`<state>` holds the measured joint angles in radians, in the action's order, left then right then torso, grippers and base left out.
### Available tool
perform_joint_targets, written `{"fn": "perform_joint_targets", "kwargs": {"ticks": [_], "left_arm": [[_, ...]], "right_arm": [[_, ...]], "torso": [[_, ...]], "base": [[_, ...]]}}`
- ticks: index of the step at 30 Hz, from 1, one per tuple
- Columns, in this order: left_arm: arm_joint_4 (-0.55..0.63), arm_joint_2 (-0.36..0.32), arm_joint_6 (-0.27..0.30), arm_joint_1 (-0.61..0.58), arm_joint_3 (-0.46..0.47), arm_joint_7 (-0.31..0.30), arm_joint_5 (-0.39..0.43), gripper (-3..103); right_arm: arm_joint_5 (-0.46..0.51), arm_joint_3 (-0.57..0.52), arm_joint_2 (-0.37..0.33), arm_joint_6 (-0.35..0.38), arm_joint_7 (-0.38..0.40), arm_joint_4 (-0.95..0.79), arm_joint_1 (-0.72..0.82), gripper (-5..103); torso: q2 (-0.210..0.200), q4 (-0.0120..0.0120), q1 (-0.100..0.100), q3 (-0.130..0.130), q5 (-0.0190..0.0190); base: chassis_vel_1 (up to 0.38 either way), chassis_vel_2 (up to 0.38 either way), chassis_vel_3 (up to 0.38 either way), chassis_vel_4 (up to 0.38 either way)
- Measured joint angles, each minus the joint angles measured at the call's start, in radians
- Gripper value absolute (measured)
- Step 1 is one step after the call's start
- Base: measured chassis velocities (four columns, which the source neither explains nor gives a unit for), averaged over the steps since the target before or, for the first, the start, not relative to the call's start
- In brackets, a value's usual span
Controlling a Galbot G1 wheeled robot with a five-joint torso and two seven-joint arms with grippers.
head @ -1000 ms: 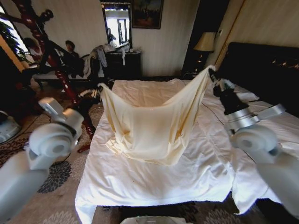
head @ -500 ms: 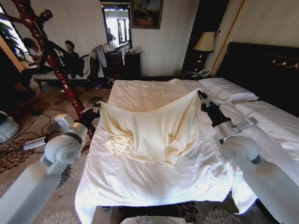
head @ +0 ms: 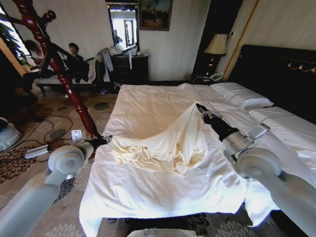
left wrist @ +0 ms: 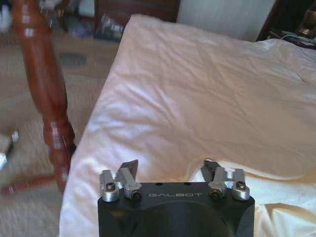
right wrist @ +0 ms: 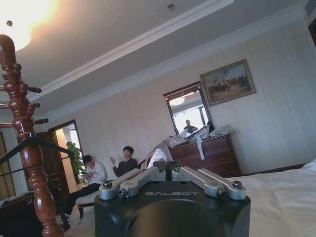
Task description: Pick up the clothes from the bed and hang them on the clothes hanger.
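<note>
Right gripper (head: 200, 107) is clamped on one corner of the clothes (head: 163, 143) while the left gripper (left wrist: 170, 168) has opened and dropped down, so the shirt has slumped back onto the bed (head: 148, 192), nowhere near hung.

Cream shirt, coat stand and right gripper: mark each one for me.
Cream shirt (head: 163, 143), head view, on its crumpled middle.
Coat stand (head: 69, 89), head view, on the red-brown post.
Right gripper (head: 201, 109), head view, at the fingertips pinching the shirt's raised corner.
</note>
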<state>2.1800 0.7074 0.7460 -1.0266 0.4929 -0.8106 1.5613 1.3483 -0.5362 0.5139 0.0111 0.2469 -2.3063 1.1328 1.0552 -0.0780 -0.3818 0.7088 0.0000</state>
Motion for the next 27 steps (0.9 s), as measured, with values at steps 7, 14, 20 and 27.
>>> {"fn": "perform_joint_targets", "kwargs": {"ticks": [7,14,20,27], "left_arm": [[-0.002,0.014,-0.001,-0.012,0.103,0.086,0.173,90],[0.007,0.066,-0.021,-0.025,0.177,0.306,0.336,100],[-0.026,0.072,-0.200,0.013,0.117,0.391,0.009,100],[-0.119,-0.094,-0.395,0.182,0.116,0.407,-0.319,100]], "right_arm": [[-0.008,-0.006,0.000,-0.003,-0.004,0.001,-0.005,0],[-0.033,-0.012,0.008,-0.021,-0.017,0.018,-0.010,0],[-0.056,-0.012,0.012,-0.030,-0.027,0.023,0.000,0],[-0.072,0.007,0.029,-0.063,-0.093,0.059,-0.044,0]], "torso": [[0.000,0.0002,0.000,0.000,-0.0002],[0.000,0.0001,0.000,0.000,-0.0001],[0.000,0.0005,0.000,0.000,-0.0003],[0.000,0.0004,0.000,0.000,-0.0001]], "base": [[0.000,0.000,0.000,0.000],[0.000,0.000,0.000,0.000],[0.000,0.000,0.000,0.000],[0.000,0.000,0.000,0.000]]}}
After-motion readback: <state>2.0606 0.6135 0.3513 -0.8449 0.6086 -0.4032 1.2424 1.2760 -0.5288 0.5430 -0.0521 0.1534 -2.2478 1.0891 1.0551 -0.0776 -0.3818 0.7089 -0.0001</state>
